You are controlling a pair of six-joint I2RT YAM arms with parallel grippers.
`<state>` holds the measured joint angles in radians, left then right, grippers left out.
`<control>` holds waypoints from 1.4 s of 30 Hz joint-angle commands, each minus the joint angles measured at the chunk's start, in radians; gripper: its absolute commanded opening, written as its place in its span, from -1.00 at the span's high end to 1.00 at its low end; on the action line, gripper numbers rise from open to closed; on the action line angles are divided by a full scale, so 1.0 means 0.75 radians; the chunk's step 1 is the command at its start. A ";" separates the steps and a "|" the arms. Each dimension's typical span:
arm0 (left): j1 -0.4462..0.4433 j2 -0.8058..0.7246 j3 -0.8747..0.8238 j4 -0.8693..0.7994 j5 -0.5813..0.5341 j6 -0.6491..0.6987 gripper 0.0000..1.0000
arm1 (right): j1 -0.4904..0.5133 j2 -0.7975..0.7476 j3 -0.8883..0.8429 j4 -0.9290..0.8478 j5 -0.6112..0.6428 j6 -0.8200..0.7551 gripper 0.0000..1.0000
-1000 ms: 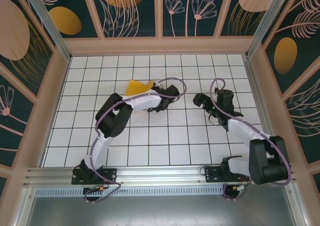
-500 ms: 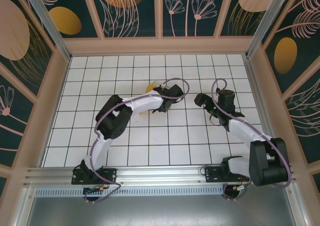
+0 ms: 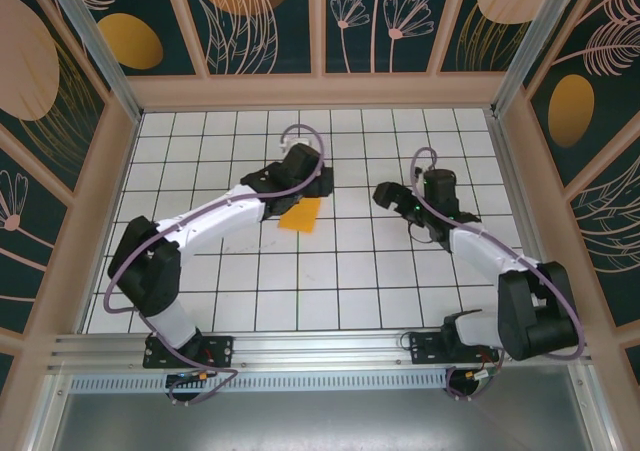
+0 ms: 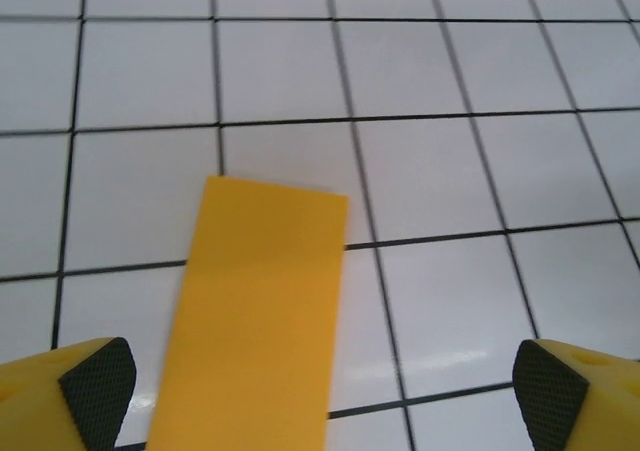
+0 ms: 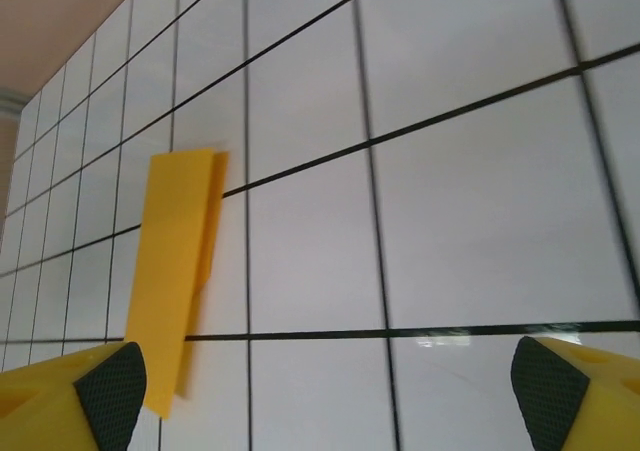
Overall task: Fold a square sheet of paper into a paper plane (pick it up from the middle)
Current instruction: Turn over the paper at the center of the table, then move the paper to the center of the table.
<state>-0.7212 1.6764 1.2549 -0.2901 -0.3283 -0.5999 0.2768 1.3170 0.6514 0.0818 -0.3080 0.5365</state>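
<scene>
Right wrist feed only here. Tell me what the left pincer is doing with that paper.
Observer: The left pincer is open. Its fingers stand either side of the paper, clear of it.
Operator: Give me the paper's shape from that side.
Observer: A plain flat strip with a square far end, no nose folded.
Operator: Now place it from above.
Observer: It lies near the middle of the table, its far end tucked under the left arm's tip, with the right pincer off to its right.
</scene>
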 commanded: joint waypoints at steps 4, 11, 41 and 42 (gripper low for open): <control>0.172 -0.164 -0.343 0.177 0.082 -0.243 -0.97 | 0.279 0.279 0.273 -0.043 -0.047 0.019 -0.48; 0.298 -0.364 -0.645 0.256 0.054 -0.373 -0.97 | 0.472 0.688 0.648 -0.084 -0.035 0.064 -0.26; 0.381 -0.542 -0.850 0.321 0.133 -0.421 -0.94 | 0.625 0.862 0.788 -0.617 -0.124 -0.532 -0.05; 0.382 -0.535 -0.849 0.340 0.162 -0.413 -0.92 | 0.625 0.822 0.777 -0.633 -0.109 -0.545 -0.05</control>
<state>-0.4431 1.2716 0.6281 -0.0921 -0.2623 -0.9218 0.7422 2.0064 1.2747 -0.2543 -0.4187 0.2329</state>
